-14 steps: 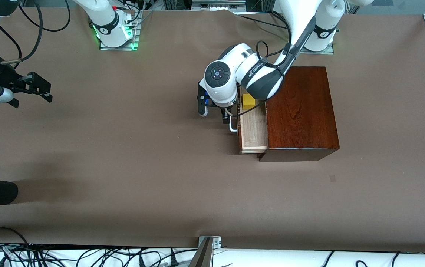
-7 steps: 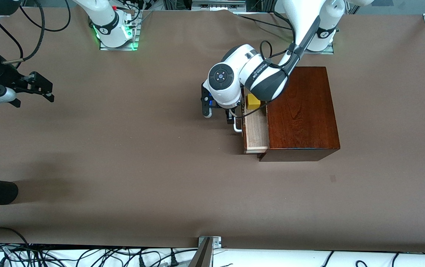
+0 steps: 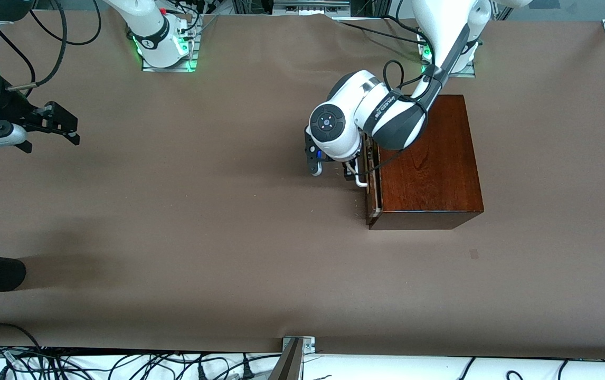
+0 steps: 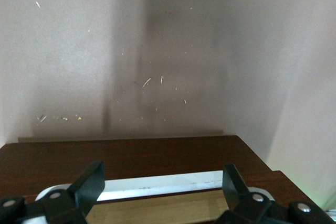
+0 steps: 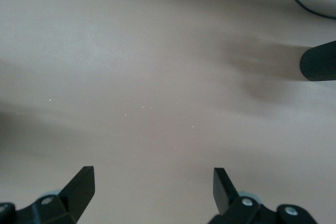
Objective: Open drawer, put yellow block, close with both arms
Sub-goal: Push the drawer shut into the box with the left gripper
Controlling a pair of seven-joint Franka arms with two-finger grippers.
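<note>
My left gripper (image 3: 354,170) is down at the front of the drawer (image 3: 370,186). In the left wrist view its two black fingers (image 4: 86,184) stand spread apart, one to each side of the white bar handle (image 4: 163,184), with the bar crossing the gap between them. I cannot tell whether either finger touches the bar; jaws read as open, gripping nothing.

The drawer is almost fully inside the mahogany box (image 3: 424,158). Only a thin pale strip of its tray shows between the dark front panel and the box body in the front view. The left wrist view shows the dark reddish-brown front panel (image 4: 131,156) just past the handle and a sliver of light wood on the near side of the bar.

The yellow block is not visible in any view; with the drawer this far in, I cannot see its place.

The box sits on the brown table (image 3: 202,221) toward my left arm's end, close to that arm's base.

My right gripper (image 3: 62,125) waits over bare table at the right arm's end, well apart from the box. In the right wrist view its fingers (image 5: 79,187) are spread wide with only brown tabletop between them: open, holding nothing. A dark rounded object (image 5: 319,61) lies at the edge of that view.
</note>
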